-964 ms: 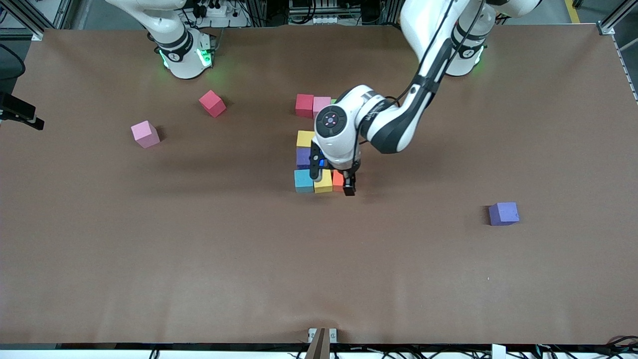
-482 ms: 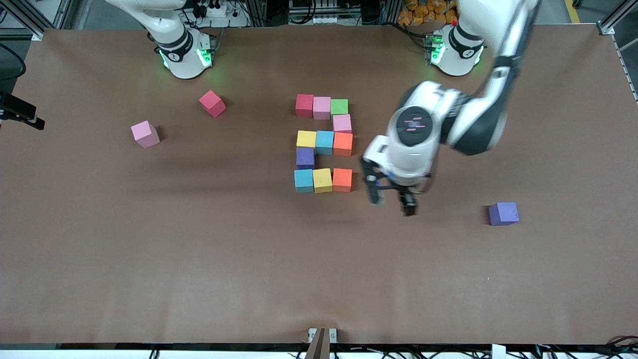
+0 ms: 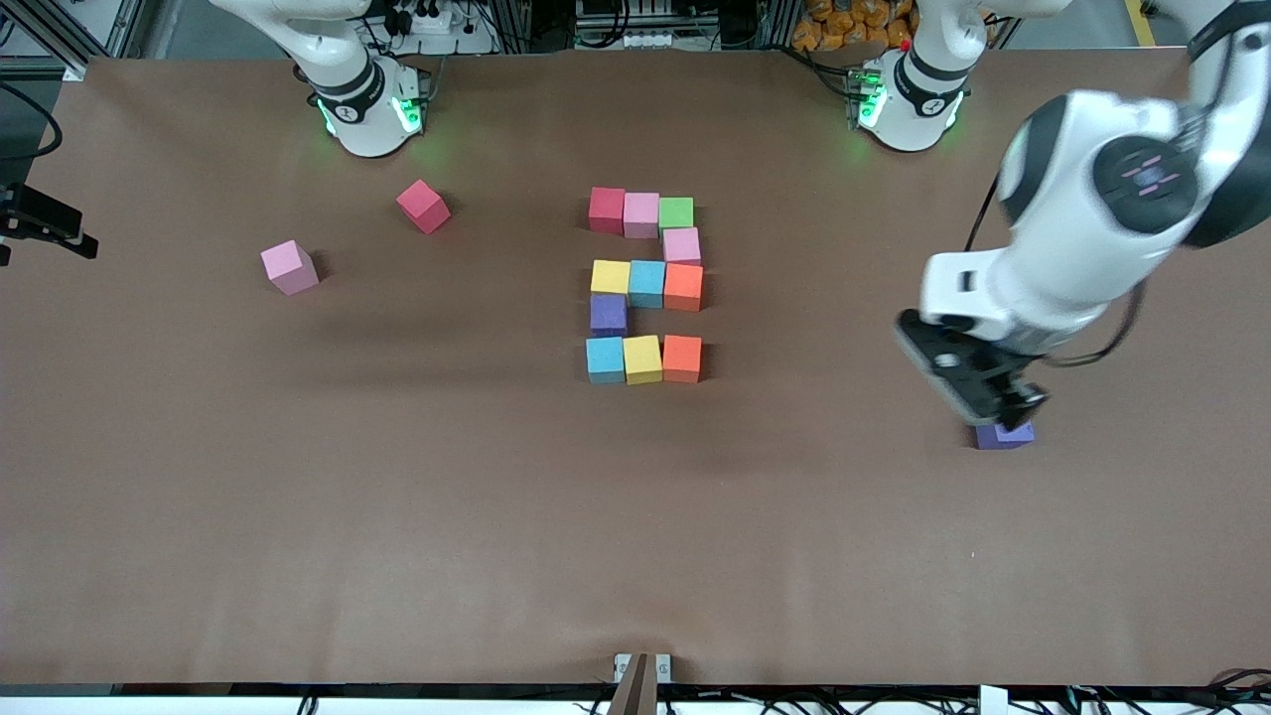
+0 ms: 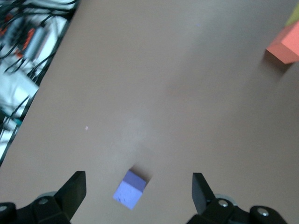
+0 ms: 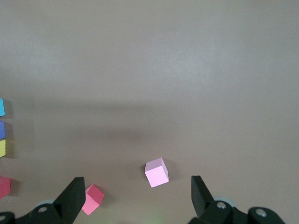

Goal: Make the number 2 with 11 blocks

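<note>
The number 2 (image 3: 645, 286) sits in the middle of the table (image 3: 397, 516), built of small matte cubes packed edge to edge: a top row of red (image 3: 607, 210), pink (image 3: 641, 214) and green (image 3: 676, 213), a pink cube (image 3: 681, 245) under the green one, a middle row of yellow (image 3: 610, 276), light blue (image 3: 646, 283) and orange (image 3: 683, 286), a purple cube (image 3: 608, 314) under the yellow one, and a bottom row of light blue (image 3: 605, 359), yellow (image 3: 642, 358) and orange (image 3: 681, 357). The left gripper (image 4: 139, 187) hangs with fingers spread wide over a loose purple cube (image 3: 1004, 435) toward the left arm's end. The right gripper (image 5: 135, 196), fingers also apart and holding nothing, is high over a stray pink cube (image 3: 289, 267) and a stray red cube (image 3: 423, 206) toward the right arm's end.
</note>
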`<state>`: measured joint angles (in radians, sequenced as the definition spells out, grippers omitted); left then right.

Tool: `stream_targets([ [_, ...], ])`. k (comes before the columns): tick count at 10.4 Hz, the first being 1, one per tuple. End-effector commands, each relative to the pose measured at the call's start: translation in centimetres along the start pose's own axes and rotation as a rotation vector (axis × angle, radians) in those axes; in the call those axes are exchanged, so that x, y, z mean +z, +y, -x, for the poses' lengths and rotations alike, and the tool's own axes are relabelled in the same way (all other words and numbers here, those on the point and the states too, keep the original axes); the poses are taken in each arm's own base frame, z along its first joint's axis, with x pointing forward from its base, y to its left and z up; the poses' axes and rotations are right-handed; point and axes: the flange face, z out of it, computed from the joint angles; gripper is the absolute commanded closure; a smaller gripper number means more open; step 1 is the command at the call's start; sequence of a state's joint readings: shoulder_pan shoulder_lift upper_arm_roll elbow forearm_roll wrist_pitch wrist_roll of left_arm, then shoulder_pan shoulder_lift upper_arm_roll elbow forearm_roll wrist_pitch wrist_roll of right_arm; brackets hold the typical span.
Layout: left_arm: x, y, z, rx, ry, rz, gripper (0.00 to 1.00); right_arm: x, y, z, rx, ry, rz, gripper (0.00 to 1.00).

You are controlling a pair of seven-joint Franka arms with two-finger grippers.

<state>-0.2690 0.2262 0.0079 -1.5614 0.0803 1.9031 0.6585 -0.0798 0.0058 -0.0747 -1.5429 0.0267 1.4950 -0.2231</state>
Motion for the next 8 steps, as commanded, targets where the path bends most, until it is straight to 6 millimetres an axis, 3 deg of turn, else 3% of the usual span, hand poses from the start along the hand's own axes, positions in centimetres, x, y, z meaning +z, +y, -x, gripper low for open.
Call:
stream_targets([
  [1,-2.6,0.2,4.1,-0.208,0.028,0.018,0.00,0.1,-0.5,0.4,-0.007,-0.010,0.017,0.00],
  [4,-5.6,-0.5,9.0,-0.439,0.016,0.011,0.00,0.0,-0.5,0.4,-0.005,-0.009,0.017,0.00],
  [6,-7.3,0.6,10.7,-0.656,-0.039,0.033,0.00,-0.1,-0.5,0.3,-0.005,-0.004,0.018,0.00],
  [8,-9.0,1.4,11.4,-0.757,-0.039,0.028,0.00,0.0,-0.5,0.3,-0.005,-0.004,0.018,0.00],
])
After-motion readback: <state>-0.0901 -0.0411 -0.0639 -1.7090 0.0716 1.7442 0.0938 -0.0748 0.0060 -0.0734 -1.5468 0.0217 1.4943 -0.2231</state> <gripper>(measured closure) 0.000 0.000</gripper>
